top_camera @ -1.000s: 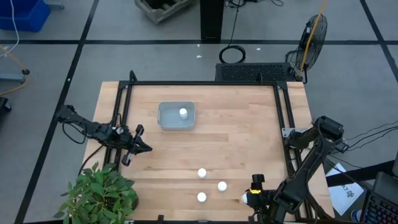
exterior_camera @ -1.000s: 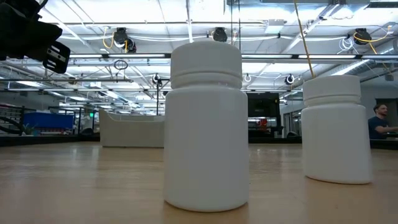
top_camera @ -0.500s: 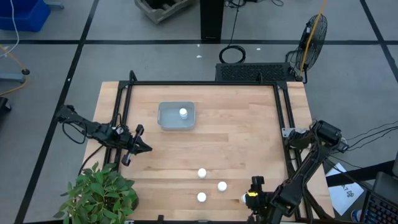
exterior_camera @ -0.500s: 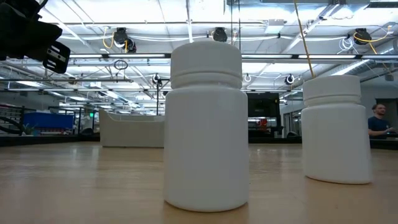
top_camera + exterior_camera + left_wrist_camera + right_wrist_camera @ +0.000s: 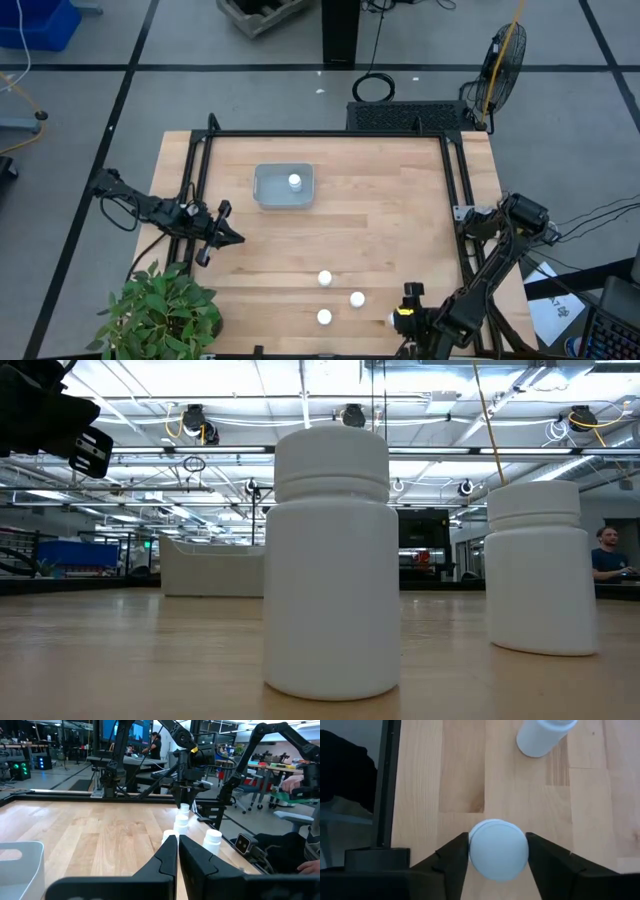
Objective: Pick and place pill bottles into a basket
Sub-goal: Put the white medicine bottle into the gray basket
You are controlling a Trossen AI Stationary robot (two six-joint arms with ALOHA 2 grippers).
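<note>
One white pill bottle [image 5: 294, 181] stands in the pale grey-blue basket [image 5: 270, 190] at the far left of the middle. Three more bottles stand on the wood near the front edge [image 5: 324, 278], [image 5: 357, 298], [image 5: 324, 317]. My right gripper [image 5: 398, 320] is at the near right, pointing down, shut on a further bottle [image 5: 498, 849]. My left gripper [image 5: 228, 232] waits shut and empty at the table's left edge. In the low view two bottles [image 5: 332, 560], [image 5: 540, 565] stand close, with the basket [image 5: 210, 565] behind them. My right gripper pinches the bottle at its two opposite sides [image 5: 470, 851] between its two fingers, which come from above and point down. The bottle stands upright in the hold, cap up. I cannot tell whether its bottom is on the table.
A black metal frame [image 5: 200, 200] runs along the table's left, far and right edges. A green potted plant [image 5: 160, 310] stands at the near left corner. Bare wood lies between the basket and the front bottles.
My right arm's elbow has shifted a little toward the table's near edge, while its gripper has stayed at the bottle by the near right.
</note>
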